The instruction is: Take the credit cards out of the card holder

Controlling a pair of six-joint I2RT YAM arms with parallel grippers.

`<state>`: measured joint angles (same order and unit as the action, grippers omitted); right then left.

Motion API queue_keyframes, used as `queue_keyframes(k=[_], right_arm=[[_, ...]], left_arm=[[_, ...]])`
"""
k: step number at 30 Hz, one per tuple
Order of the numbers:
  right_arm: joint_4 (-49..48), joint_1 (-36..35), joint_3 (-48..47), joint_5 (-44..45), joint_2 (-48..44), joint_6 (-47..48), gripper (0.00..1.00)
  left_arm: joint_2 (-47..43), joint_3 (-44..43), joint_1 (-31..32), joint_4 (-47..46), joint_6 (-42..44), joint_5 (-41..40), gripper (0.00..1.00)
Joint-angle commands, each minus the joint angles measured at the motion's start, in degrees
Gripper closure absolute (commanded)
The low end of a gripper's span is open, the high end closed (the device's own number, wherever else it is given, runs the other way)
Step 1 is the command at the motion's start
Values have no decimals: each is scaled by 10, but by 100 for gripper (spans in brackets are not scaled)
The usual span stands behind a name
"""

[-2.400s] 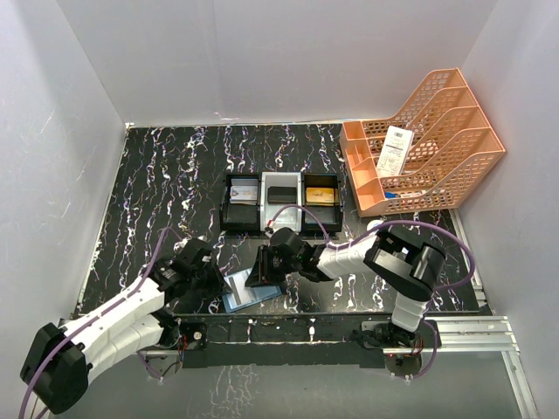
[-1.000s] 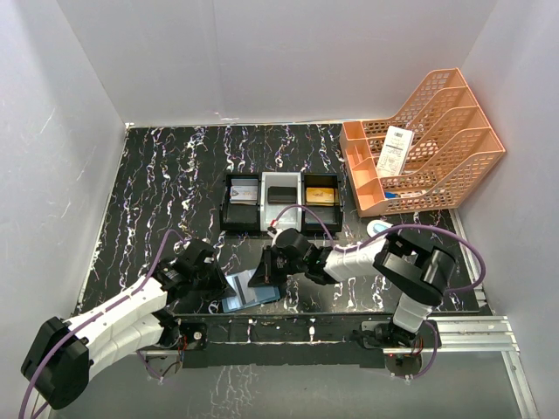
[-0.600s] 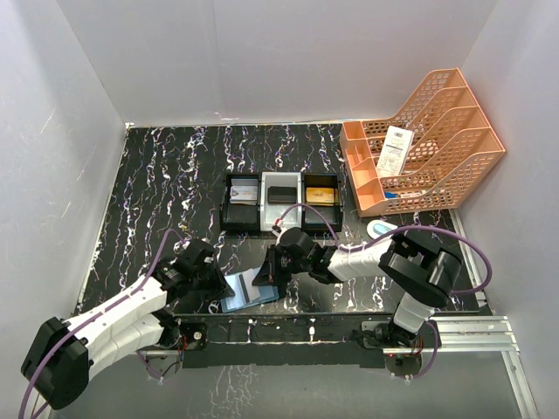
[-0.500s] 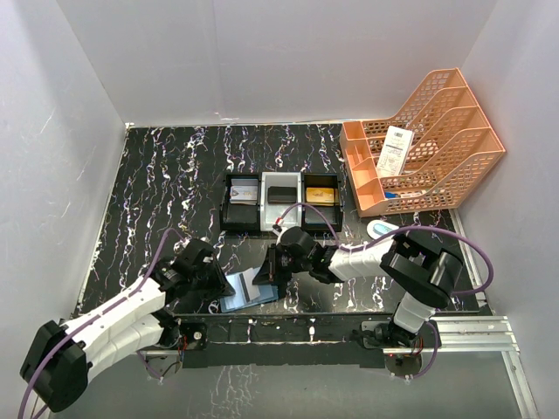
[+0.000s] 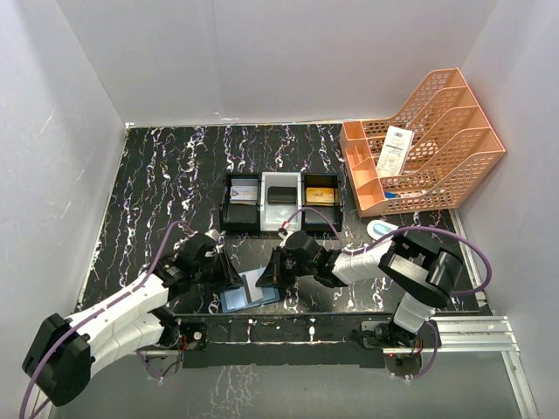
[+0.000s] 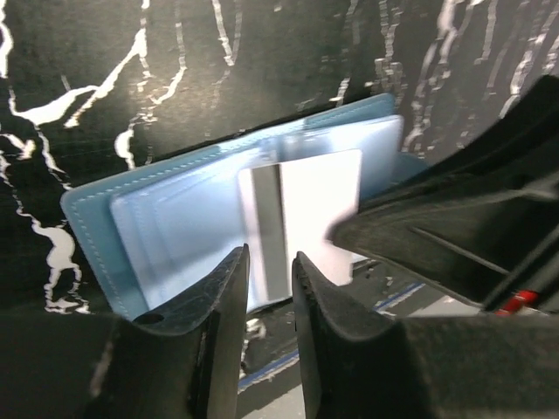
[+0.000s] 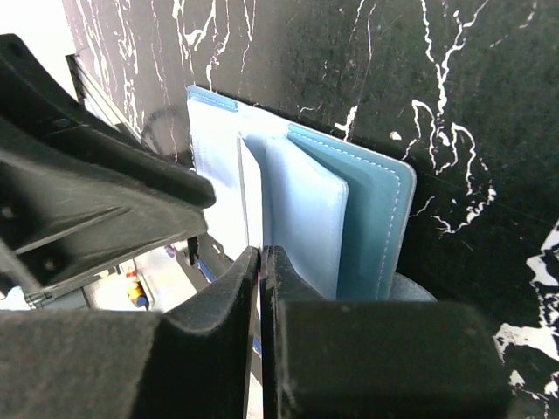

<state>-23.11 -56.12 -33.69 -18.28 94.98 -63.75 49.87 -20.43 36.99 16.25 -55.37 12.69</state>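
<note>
On the black marbled desk [image 5: 157,175], at lower centre of the top view, the teal-blue folding card holder [image 5: 237,300] lies open. The left hand [image 6: 269,258] has just loosened a little and is closing again at the holder. The right hand [image 7: 260,255] stays clenched at the pale grey plastic card [image 6: 314,201], which is half out of its pocket, so I judge that the pulling has begun.

the far-left stretch of the black white-veined surface [image 5: 166,183] gives room to pass. a black-and-white three-compartment tray [image 5: 240,225] blocks mid-surface. an orange plastic file rack [image 5: 437,166] fills the far-right corner, with a white-and-blue oval case [image 5: 382,229] near it. at the near edge, the left tool [image 5: 229,278] and right tool [image 5: 269,278] crowd the open teal folding wallet [image 5: 249,295] from both sides.
</note>
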Motion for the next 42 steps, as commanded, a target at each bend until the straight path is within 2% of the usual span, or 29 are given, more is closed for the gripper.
queue_keyframes(k=[1, 4, 7, 11, 18, 37, 42], right_arm=[[-46, 2, 6, 5, -1, -7, 97], [-60, 2, 11, 1, -3, -11, 95], [-53, 2, 6, 6, -7, -7, 89], [-42, 2, -11, -5, -2, 6, 83], [-40, 1, -48, -45, 38, 22, 80], [-64, -12, -36, -13, 62, -19, 79], [-64, -14, -28, -9, 57, -14, 86]], left_arm=[[20, 30, 2, -9, 14, -11, 77], [26, 46, 3, -16, 10, -8, 83], [16, 56, 3, -7, 0, -20, 89], [1, 56, 3, 27, 2, -47, 90], [11, 57, 3, 25, 2, -44, 92], [-8, 57, 3, 34, -7, -59, 94], [-9, 55, 3, 38, -8, -63, 93]])
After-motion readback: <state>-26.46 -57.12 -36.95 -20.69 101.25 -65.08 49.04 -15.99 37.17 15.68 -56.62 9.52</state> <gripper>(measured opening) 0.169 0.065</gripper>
